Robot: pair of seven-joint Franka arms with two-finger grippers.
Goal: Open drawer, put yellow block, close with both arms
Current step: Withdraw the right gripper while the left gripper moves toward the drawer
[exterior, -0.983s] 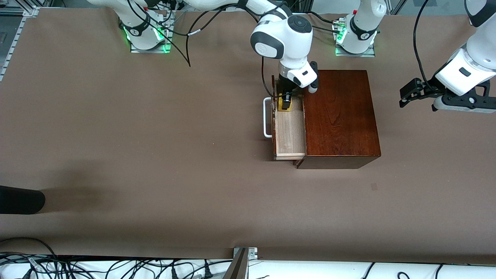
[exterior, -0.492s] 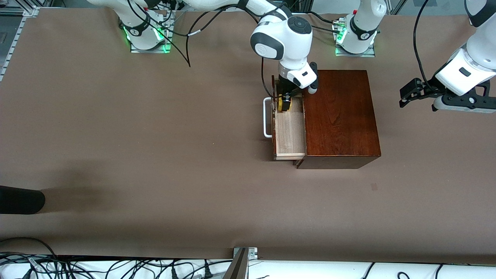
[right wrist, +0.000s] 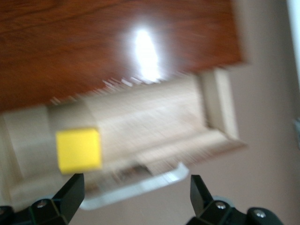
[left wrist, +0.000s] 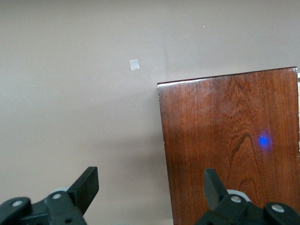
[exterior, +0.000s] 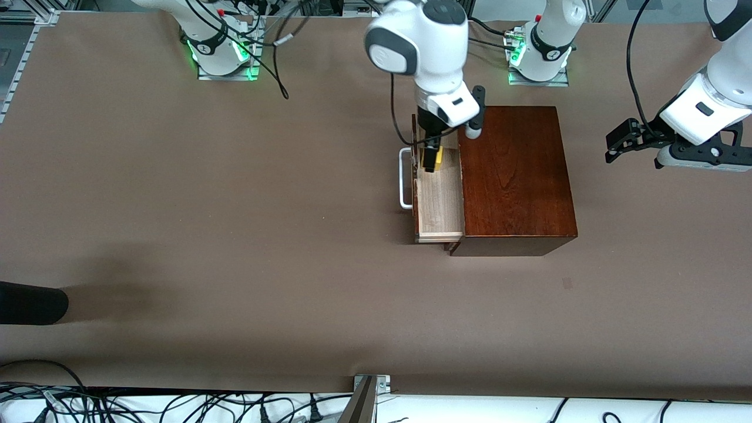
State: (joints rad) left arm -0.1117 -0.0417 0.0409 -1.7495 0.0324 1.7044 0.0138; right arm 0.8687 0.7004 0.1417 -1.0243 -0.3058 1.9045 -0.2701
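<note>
With its fingers spread, my right tool point(exterior: 432, 154) hangs over the open drawer point(exterior: 439, 202), where I see the yellow block point(right wrist: 78, 151) lying on the pale floor (at the end nearest the bases). My left tool point(left wrist: 151, 187), also spread, waits above the table point(exterior: 235, 235) beside the box point(exterior: 514, 176).

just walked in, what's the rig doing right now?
The drawer of the wooden box is pulled out, and the yellow block now lies in its pale tray, at the end farther from the front camera. The right gripper is over that end of the drawer with its fingers open and nothing in them, having just let the block go and lifted. The left gripper waits open in the air toward the left arm's end of the table. The drawer is not yet closed.
</note>
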